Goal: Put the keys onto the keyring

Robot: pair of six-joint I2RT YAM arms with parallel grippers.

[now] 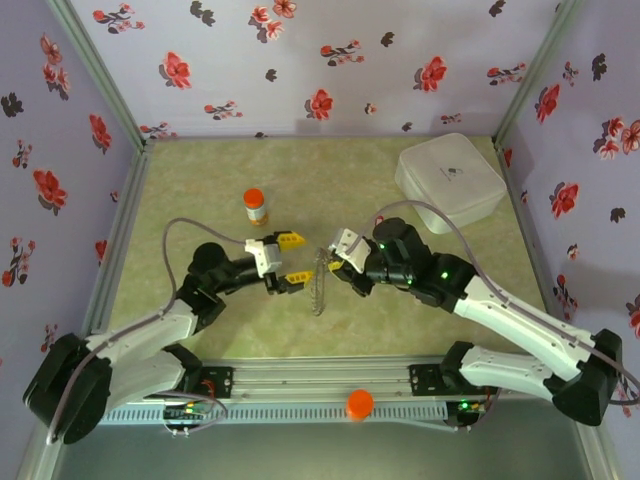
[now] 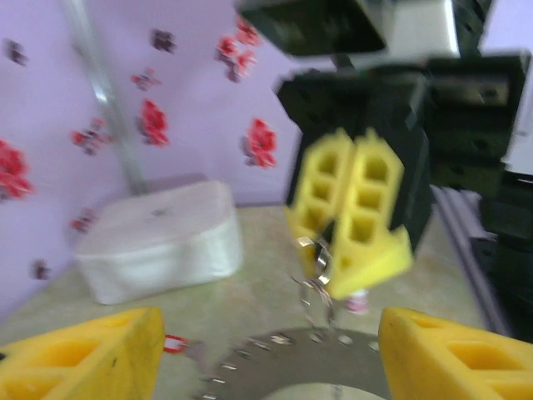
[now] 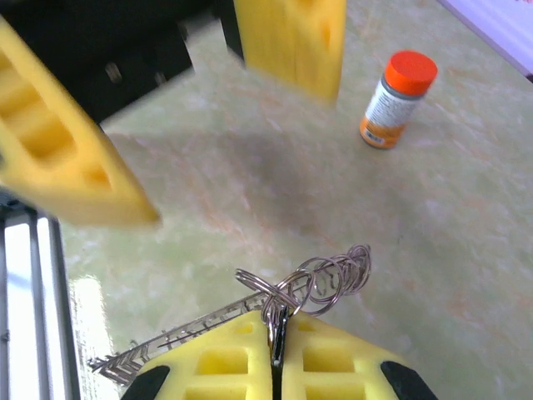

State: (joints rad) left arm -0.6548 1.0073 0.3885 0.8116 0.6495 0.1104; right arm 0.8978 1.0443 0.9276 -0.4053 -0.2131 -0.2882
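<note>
Right wrist, keyring (image 3: 200,321) clamped in right pincer (image 3: 275,332), left pincer (image 3: 233,150) spread wide

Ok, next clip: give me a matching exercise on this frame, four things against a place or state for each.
Things
1. left pincer
2. right pincer
3. bottle
4. white box

Place or state
a. far right corner of the table
b. shut on the keyring
c. standing upright, orange cap on
d. jaws wide apart

Pairs: 1-d, 2-b, 3-c, 4-a
</note>
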